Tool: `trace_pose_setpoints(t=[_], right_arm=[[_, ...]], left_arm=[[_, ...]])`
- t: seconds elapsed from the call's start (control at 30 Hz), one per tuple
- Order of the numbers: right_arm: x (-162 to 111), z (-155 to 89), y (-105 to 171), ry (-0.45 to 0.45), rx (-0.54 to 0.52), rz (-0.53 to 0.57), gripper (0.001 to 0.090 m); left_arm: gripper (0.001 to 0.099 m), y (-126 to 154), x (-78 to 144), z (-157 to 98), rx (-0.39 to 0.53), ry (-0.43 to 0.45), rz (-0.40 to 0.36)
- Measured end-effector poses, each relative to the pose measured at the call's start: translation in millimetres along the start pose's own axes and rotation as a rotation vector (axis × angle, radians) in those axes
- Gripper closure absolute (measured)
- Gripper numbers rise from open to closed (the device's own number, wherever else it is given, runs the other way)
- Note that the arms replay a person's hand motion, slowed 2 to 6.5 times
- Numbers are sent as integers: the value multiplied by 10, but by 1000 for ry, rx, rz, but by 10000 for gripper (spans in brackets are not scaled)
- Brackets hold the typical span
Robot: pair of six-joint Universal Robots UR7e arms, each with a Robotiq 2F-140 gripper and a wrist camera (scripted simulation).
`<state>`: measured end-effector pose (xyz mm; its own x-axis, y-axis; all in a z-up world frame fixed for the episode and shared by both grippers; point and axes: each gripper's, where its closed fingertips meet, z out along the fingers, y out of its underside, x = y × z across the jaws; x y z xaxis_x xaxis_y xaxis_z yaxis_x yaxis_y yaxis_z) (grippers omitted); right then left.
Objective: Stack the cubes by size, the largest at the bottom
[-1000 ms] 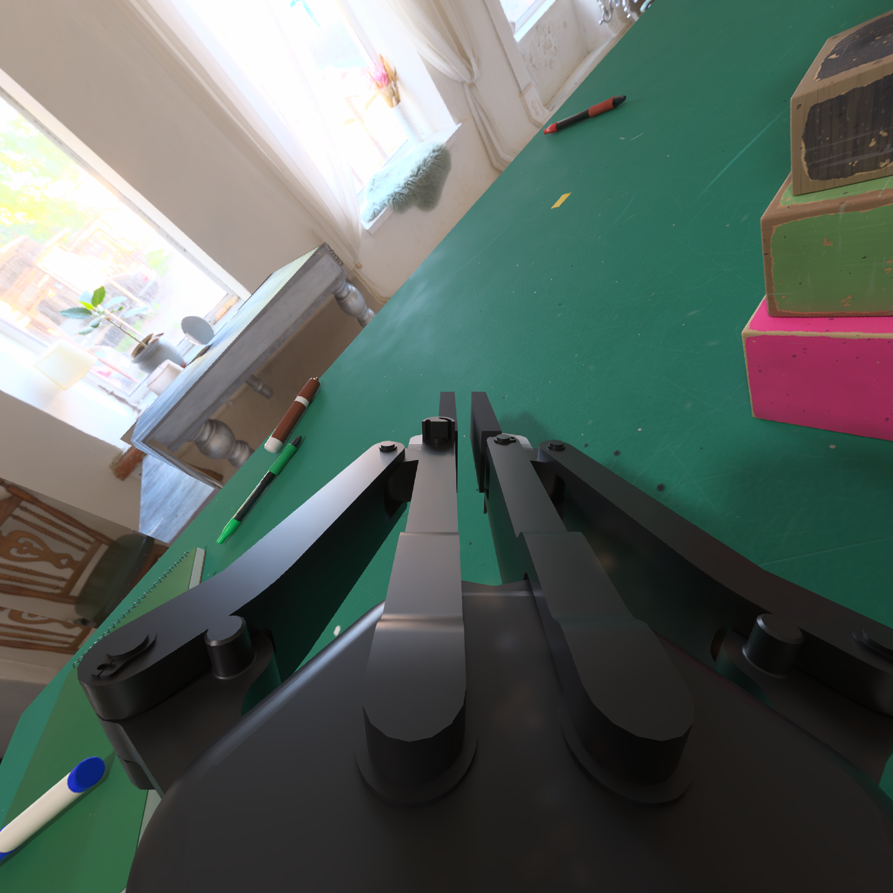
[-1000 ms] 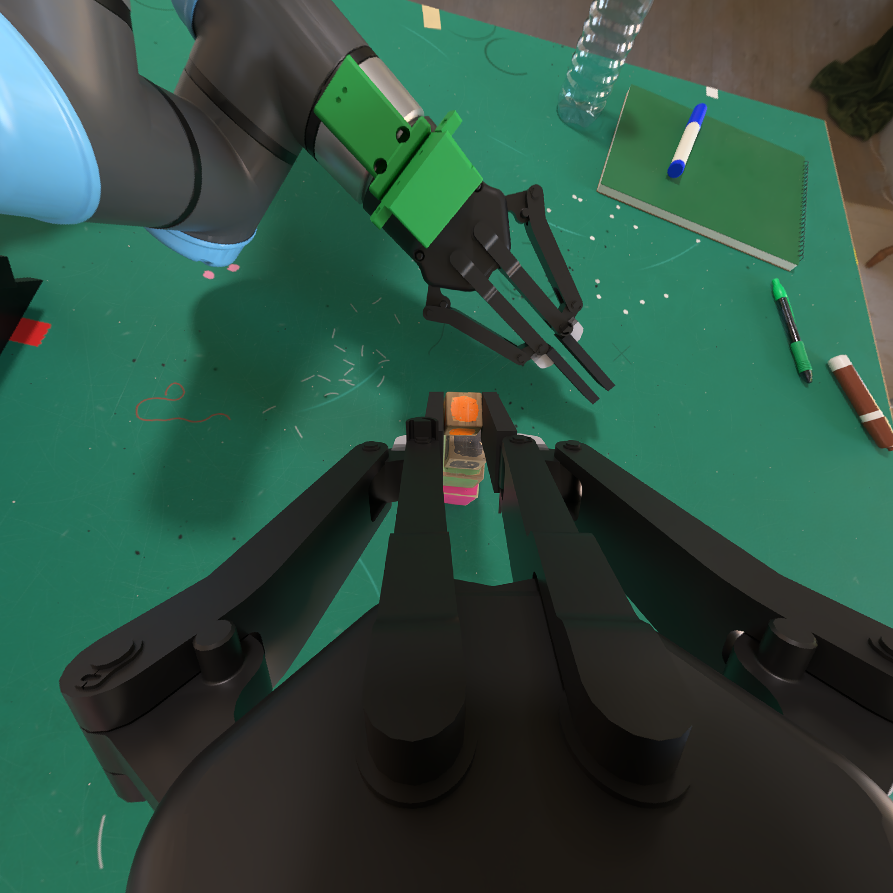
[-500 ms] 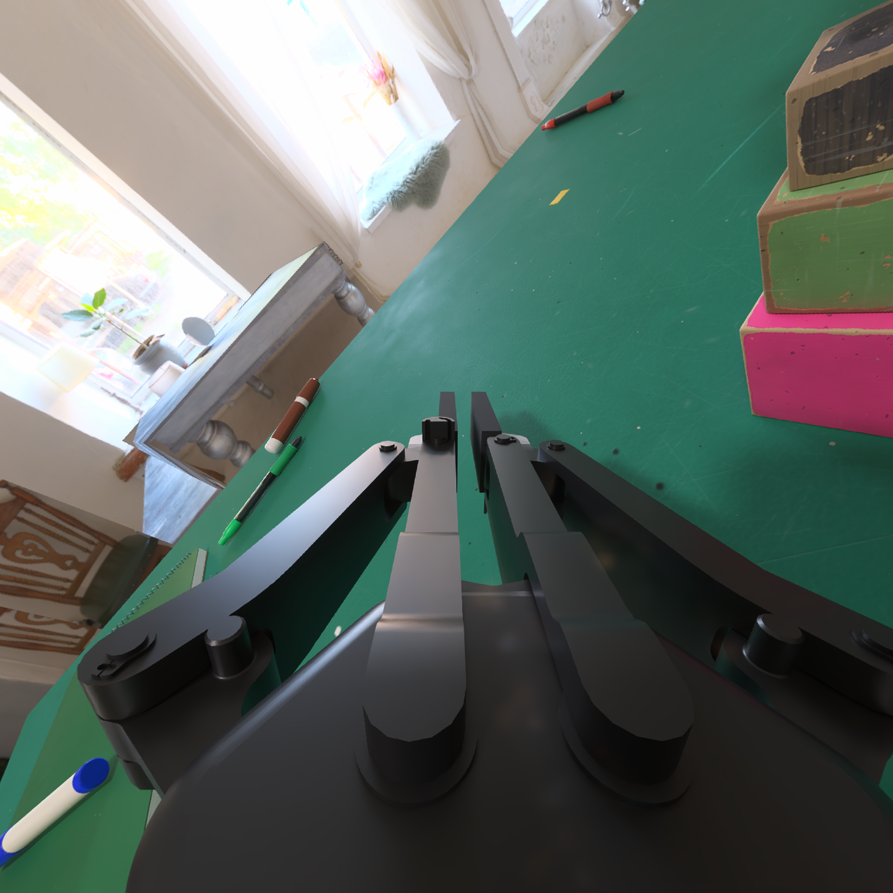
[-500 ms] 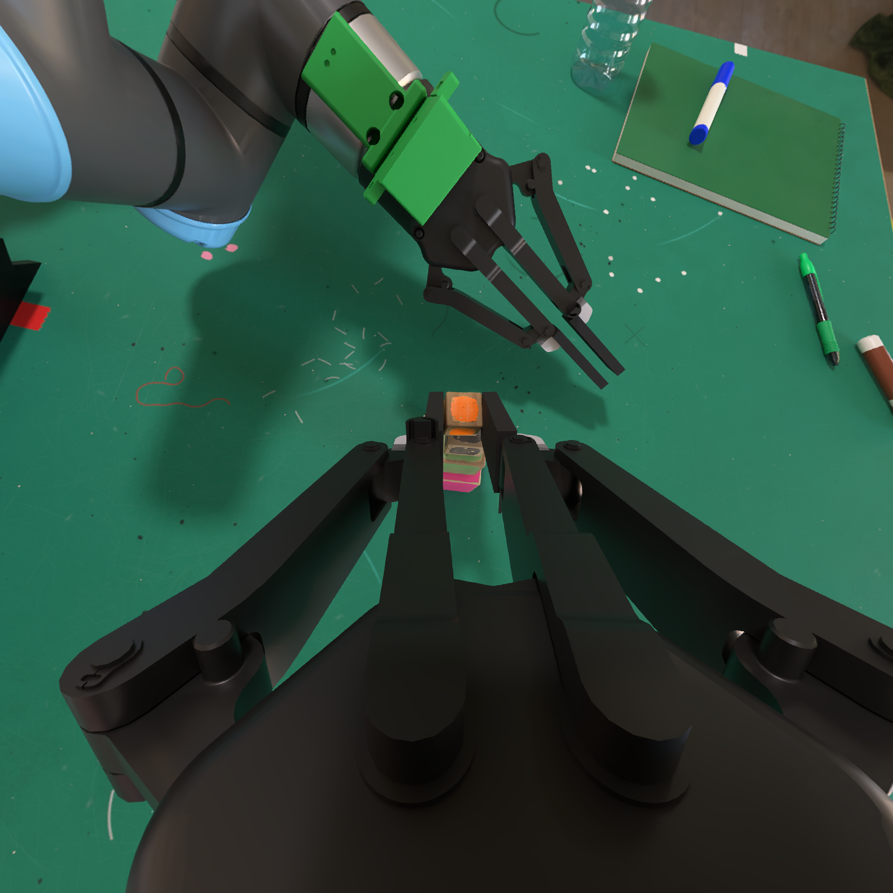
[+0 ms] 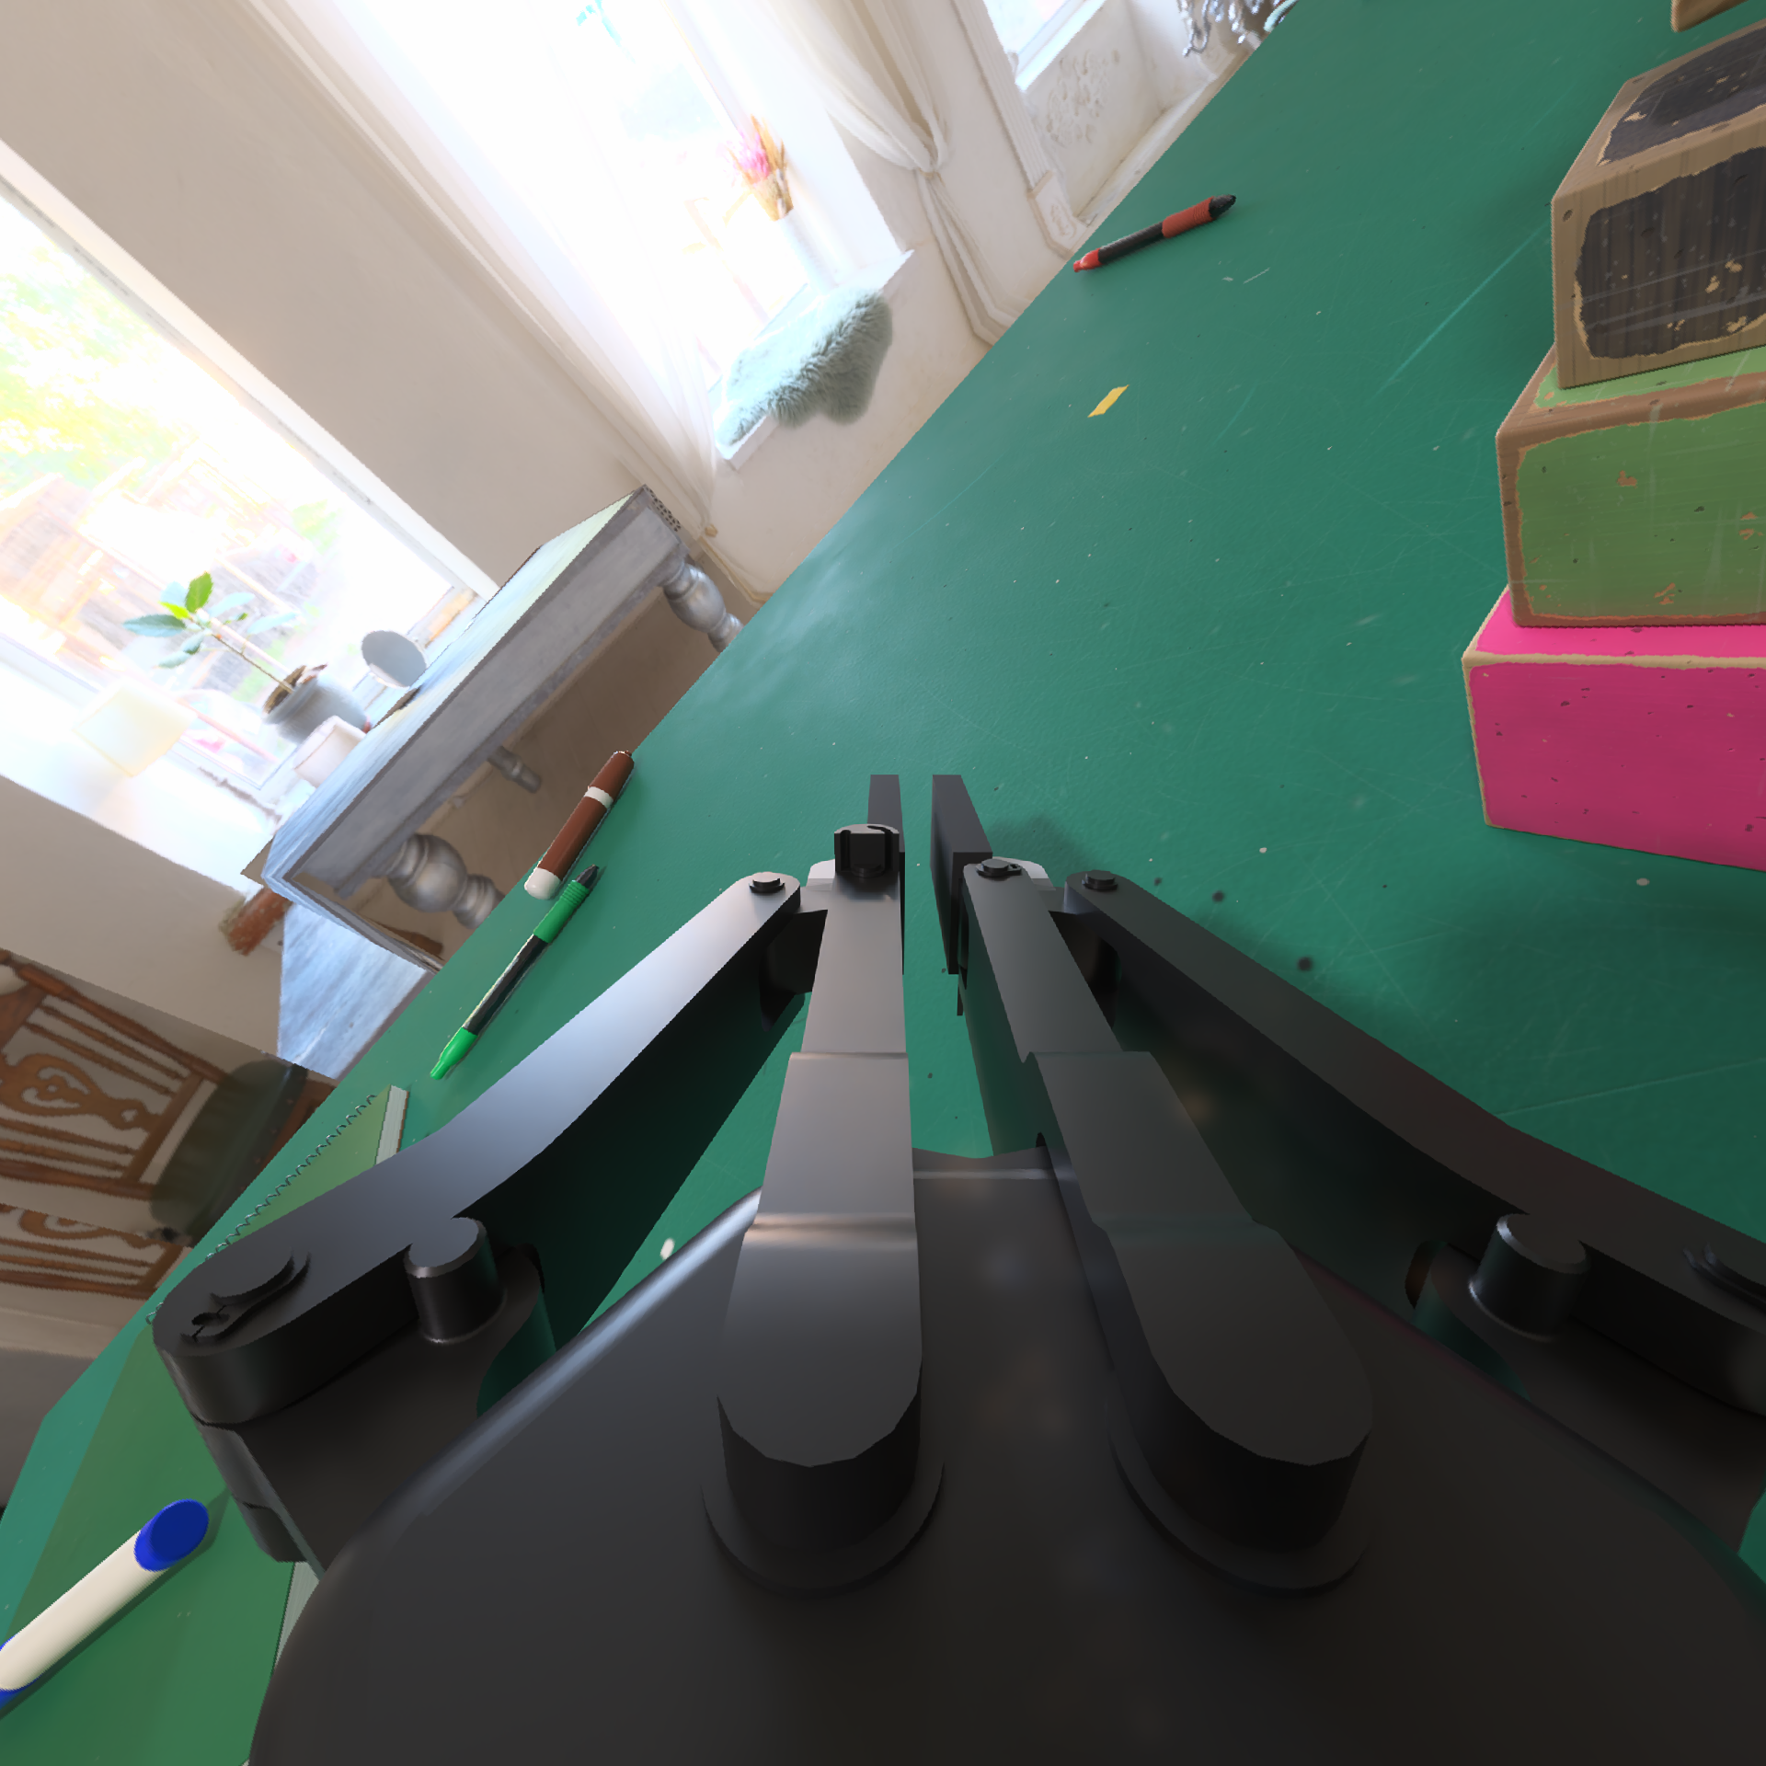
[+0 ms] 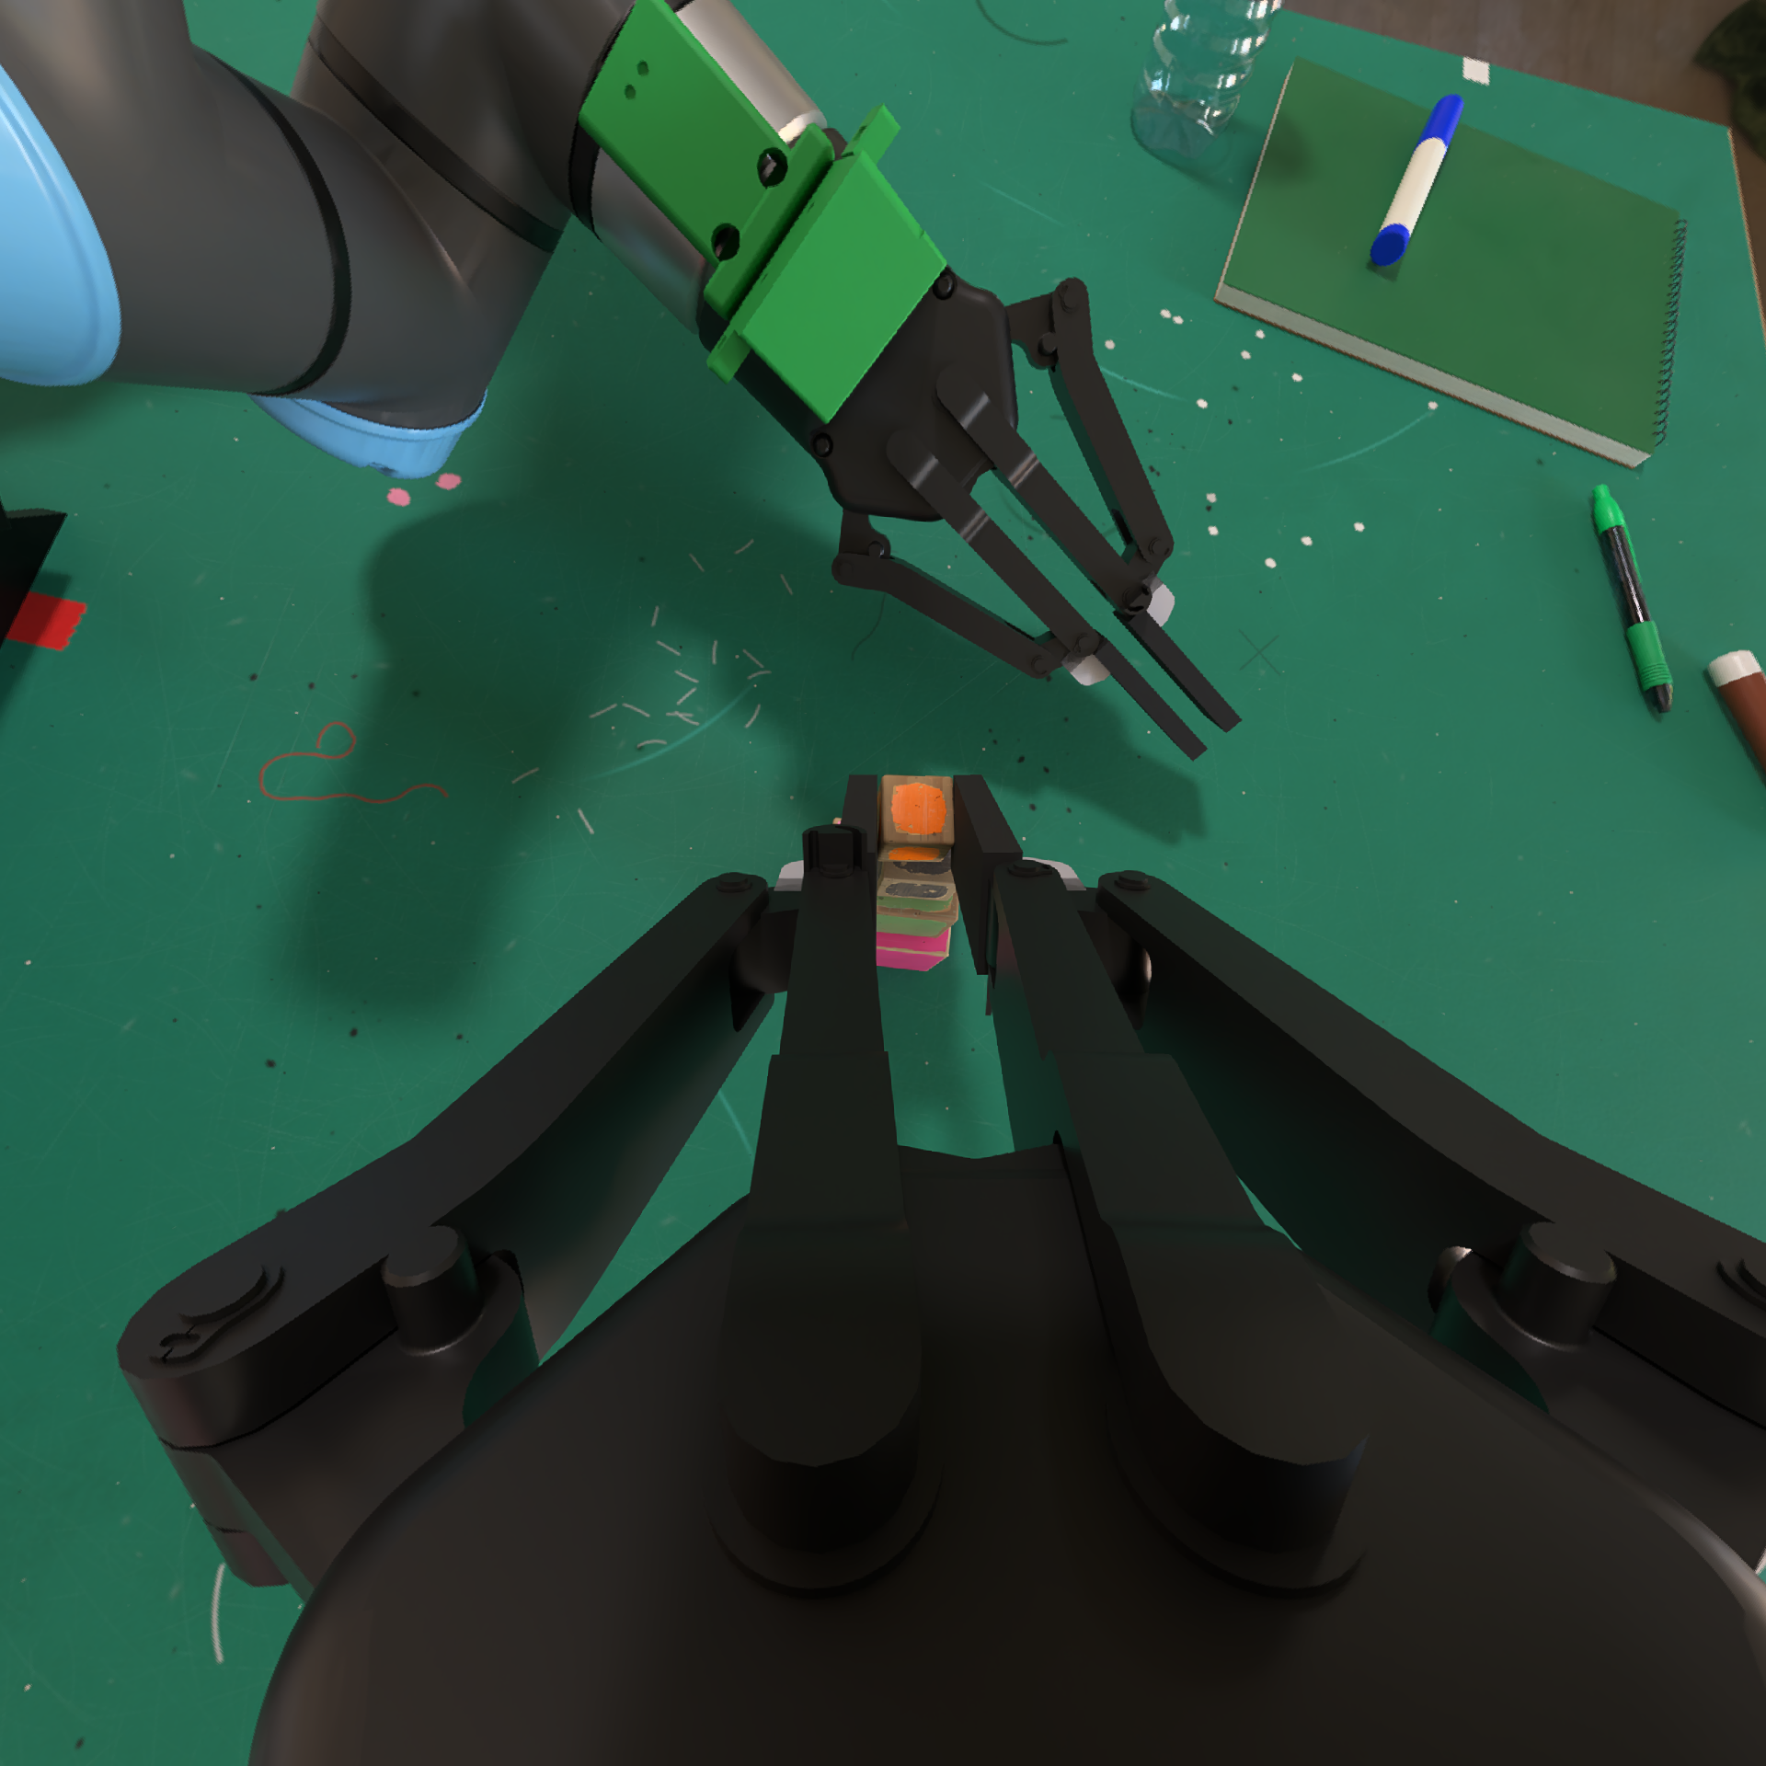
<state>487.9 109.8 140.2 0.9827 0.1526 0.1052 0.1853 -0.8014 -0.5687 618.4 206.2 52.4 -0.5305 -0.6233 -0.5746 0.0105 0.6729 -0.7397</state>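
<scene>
A stack stands on the green table: pink cube [image 5: 1625,745] at the bottom, green cube [image 5: 1644,516] on it, black-faced wooden cube [image 5: 1672,277] on top. My right gripper [image 6: 917,803] is shut on a small orange-faced cube [image 6: 917,810] and holds it right over the stack, whose black cube [image 6: 915,884], green cube [image 6: 919,919] and pink cube [image 6: 913,951] show beneath. A small gap shows under the held cube in the left wrist view. My left gripper [image 5: 915,803] is shut and empty, just above the table beside the stack; it also shows in the right wrist view [image 6: 1209,731].
A green notebook [image 6: 1529,315] with a blue-capped marker [image 6: 1414,182] lies at the far right, beside a clear bottle [image 6: 1195,86]. A green pen [image 6: 1629,592] and a brown marker [image 6: 1744,707] lie near the right edge. A red pen [image 5: 1152,234] lies far off.
My right gripper has shifted with the orange cube, so the stack sits more squarely beneath it. The left gripper has stayed shut and has barely moved.
</scene>
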Motion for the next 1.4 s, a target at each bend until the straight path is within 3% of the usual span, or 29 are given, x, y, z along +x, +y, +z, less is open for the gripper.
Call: trace_pose_setpoints(t=[1.4], right_arm=[[21,69,60,-2,-39,28,696]], left_arm=[[909,6,-4,7,-6,0,-2]])
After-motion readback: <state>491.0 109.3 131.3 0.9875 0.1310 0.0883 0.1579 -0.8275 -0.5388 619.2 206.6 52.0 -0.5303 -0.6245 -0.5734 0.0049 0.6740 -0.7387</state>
